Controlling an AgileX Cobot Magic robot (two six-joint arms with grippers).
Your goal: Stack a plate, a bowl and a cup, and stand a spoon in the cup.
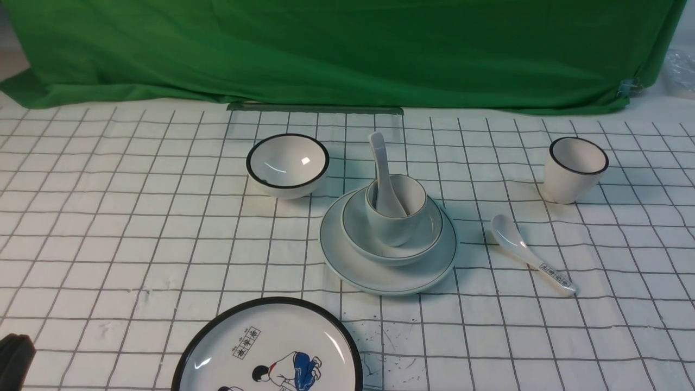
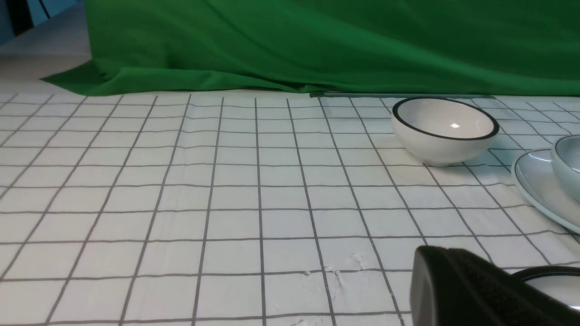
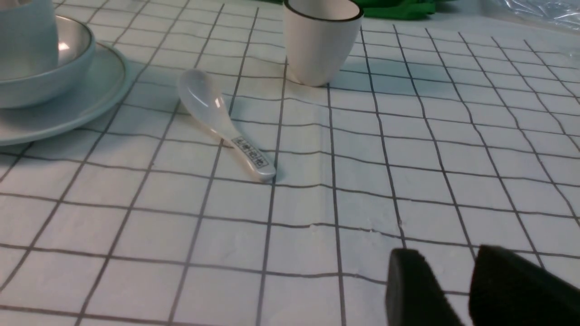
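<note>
Left claw (image 2: 489, 294): we see only a dark part of it at the near left corner of the front view, low over the bench (image 1: 108, 244); we cannot tell whether its fingers are apart or together, and it grips nothing we can see.
Right claw (image 3: 453, 290): out of the front view; in the right wrist view we see two dark fingers with a narrow gap between them, nothing in the gap, low over the gridded cloth.
Cartoon plate (image 1: 269, 347): we find it nearest, left of centre, white with a thick black rim, cut off by the near edge.
Marked spoon (image 1: 529, 254): it lies flat on the cloth right of centre, the handle with black characters pointing near and right, apart from the stack.
Plate (image 1: 374, 274): pale blue-green, at the centre of the bench, lowest in the stack.
Bowl (image 1: 358, 228): we see it sitting inside the plate.
Cup (image 1: 393, 217): it stands upright inside the bowl.
Spoon (image 1: 380, 163): it stands in the cup, scoop down, the handle leaning out over the far left rim.
White bowl (image 1: 288, 163): black-rimmed, far and left of the stack, just clear of the plate.
White cup (image 1: 575, 168): black-rimmed, upright, far right, well apart from the stack.
Green cloth (image 1: 347, 49): it hangs along the far edge.
</note>
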